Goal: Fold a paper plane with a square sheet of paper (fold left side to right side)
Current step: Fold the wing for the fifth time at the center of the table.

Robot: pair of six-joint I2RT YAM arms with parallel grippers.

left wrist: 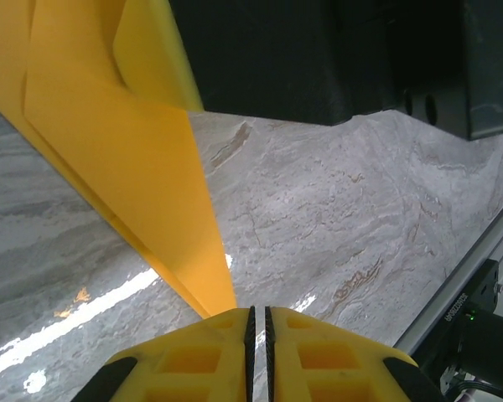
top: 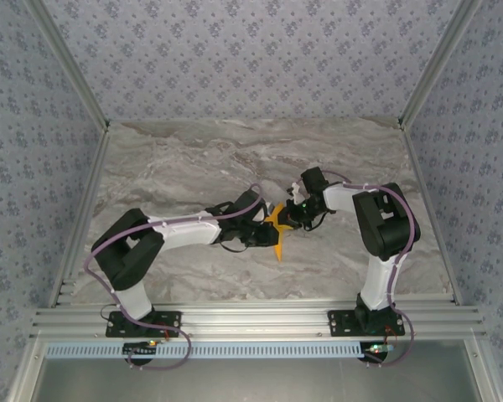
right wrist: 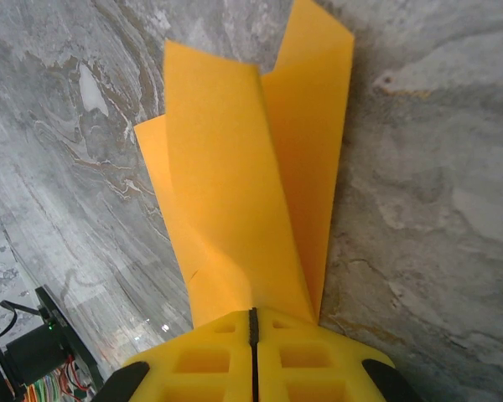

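Presently right tool [right wrist: 253, 325] grips the paper plane [right wrist: 239, 184], jaws shut; left tool [left wrist: 258, 325] nearly closed at its tip, hold unclear.

Paper plane [right wrist: 235, 193] matt orange paper; table [top: 193, 159] glossy marble-look; rails [top: 260, 318] brushed metal.

- We see a grey marbled tabletop [top: 193, 159] with pale and brown veins and a bright streak of glare [left wrist: 84, 314].
- Around it we find walls [top: 251, 50] papered blue-grey with a small repeating floral motif.
- Aluminium rails [top: 260, 322] edge the near side, and slanted posts [top: 67, 59] frame the corners.
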